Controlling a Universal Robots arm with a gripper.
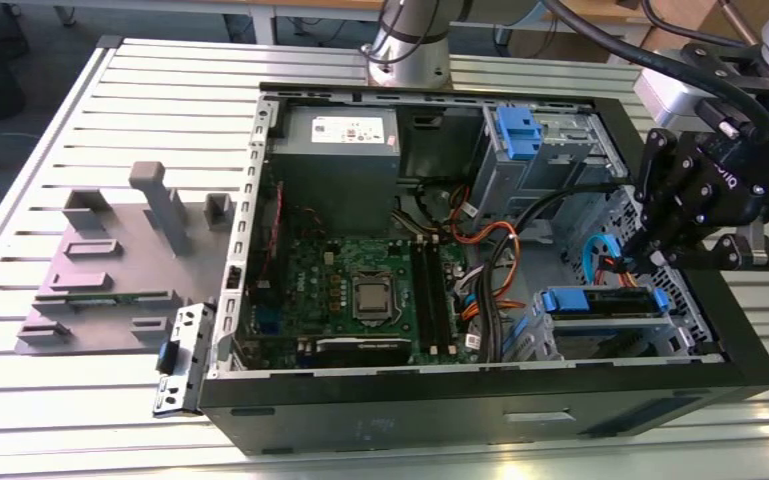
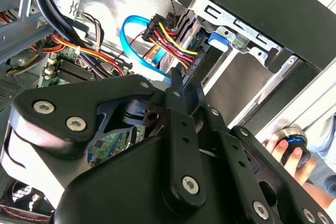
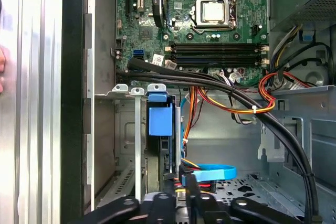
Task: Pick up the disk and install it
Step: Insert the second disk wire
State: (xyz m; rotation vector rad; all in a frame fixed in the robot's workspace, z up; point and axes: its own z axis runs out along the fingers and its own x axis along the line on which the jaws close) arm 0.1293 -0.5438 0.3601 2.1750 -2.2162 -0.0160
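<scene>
The exterior view shows the black claw (image 1: 660,258) hanging over the open computer case (image 1: 491,400), at the exterior view's right. Its fingertips sit close together and point down into the case; whether they pinch anything cannot be told. In the second wrist view the claw's (image 2: 176,77) narrow tip sits beside a bundle of red, yellow and black wires (image 2: 168,38) and a looped blue ribbon cable (image 2: 131,45).

Just below the claw, the disk (image 1: 600,303) sits in a metal bay, its blue frame facing up. In the first wrist view the disk (image 3: 160,121) stands edge-on in that bay, its blue handle just beyond the claw's (image 3: 189,190) tip.

Farther from the claw lies the green circuit board (image 1: 357,290) with its square silver chip. Beyond it, at the far end of the case, sits a grey power box (image 1: 333,145). A second blue-framed bay (image 1: 518,135) stands past the claw along the same side.

Outside the case, on the slatted metal table (image 1: 77,390), rests a grey holder with pegs (image 1: 131,260). A person's hand (image 2: 291,156) shows in the second wrist view, outside the case wall.
</scene>
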